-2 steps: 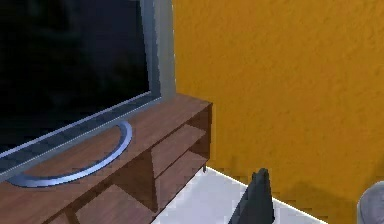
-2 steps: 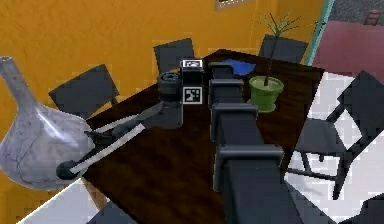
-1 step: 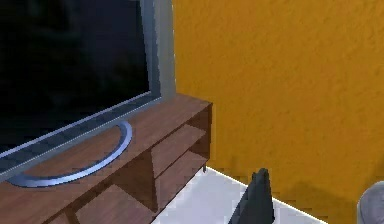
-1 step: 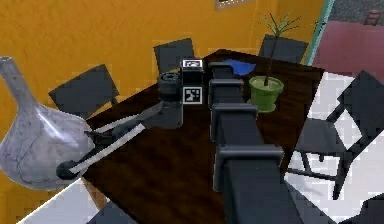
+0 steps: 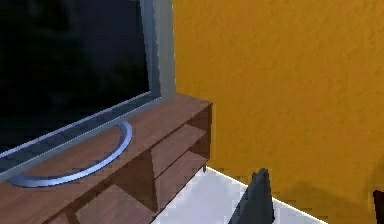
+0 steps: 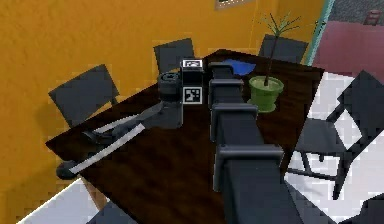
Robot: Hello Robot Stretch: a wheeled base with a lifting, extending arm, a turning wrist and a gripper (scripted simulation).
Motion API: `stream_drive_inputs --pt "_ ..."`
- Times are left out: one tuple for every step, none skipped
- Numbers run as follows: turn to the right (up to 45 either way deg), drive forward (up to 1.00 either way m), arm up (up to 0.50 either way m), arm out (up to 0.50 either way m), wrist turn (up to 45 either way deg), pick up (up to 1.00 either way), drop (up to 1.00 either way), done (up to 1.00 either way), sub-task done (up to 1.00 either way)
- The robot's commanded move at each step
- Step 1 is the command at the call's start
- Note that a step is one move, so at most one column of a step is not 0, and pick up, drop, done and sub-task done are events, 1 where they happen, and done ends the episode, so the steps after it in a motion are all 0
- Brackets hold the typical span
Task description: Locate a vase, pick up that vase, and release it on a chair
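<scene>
A green pot with a spiky plant [image 6: 267, 88] stands on the dark table [image 6: 170, 160], right of the arm. The arm's dark bar [image 6: 236, 140] rises from the bottom edge to two white marker squares [image 6: 192, 84]. Left of them is the gripper [image 6: 78, 155], its thin fingers [image 6: 115, 128] stretching down-left over the table's near corner. Only bare tabletop lies at its far end, so it holds nothing. Dark chairs ring the table: one at the left [image 6: 86, 94], one at the back [image 6: 175, 53], one behind the plant [image 6: 283, 47] and one at the right [image 6: 338, 122].
A blue flat thing [image 6: 236, 67] lies on the table's far side. In the forward view, a large television [image 5: 75, 70] stands on a wooden cabinet [image 5: 165, 150] against an orange wall [image 5: 290, 80]. A dark chair back [image 5: 260, 198] rises from the bottom edge over white floor.
</scene>
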Motion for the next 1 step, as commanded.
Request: stream_drive_inputs --pt "0.0 0.00 0.00 -0.10 0.0 0.00 0.00 0.00 0.00"
